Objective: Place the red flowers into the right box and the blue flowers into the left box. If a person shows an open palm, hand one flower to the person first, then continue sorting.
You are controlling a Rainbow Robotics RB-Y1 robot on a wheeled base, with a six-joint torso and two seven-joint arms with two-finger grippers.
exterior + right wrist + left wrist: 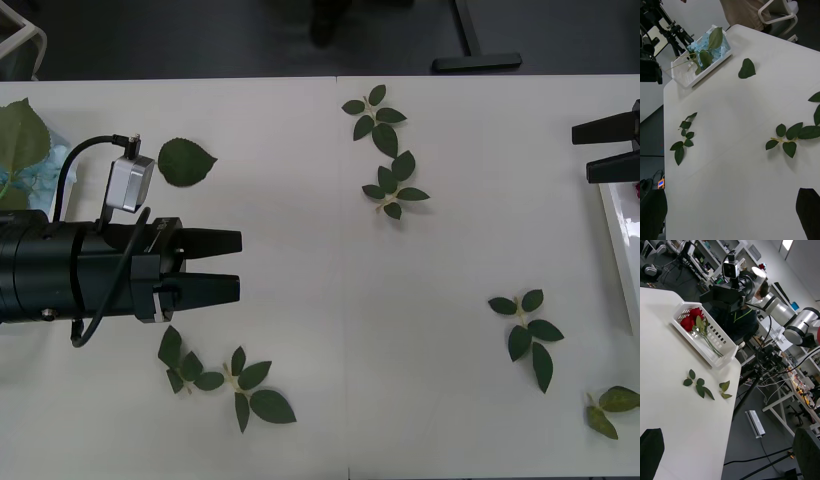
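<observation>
Left gripper [238, 265] hovers empty, fingers parted, above bare table; blue flowers [707, 47] boxed behind it, red flowers [691, 318] under right gripper [608, 148], also parted.

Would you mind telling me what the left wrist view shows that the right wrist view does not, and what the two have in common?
The left wrist view alone shows the red flowers lying in the right box, with the right gripper, fingers open, held above that box.

The right wrist view alone shows the blue flowers lying in the left box, the left gripper beside it, and a single loose leaf.

Both show the white table scattered with loose green leaf sprigs, and each camera's own two open dark fingertips.
</observation>
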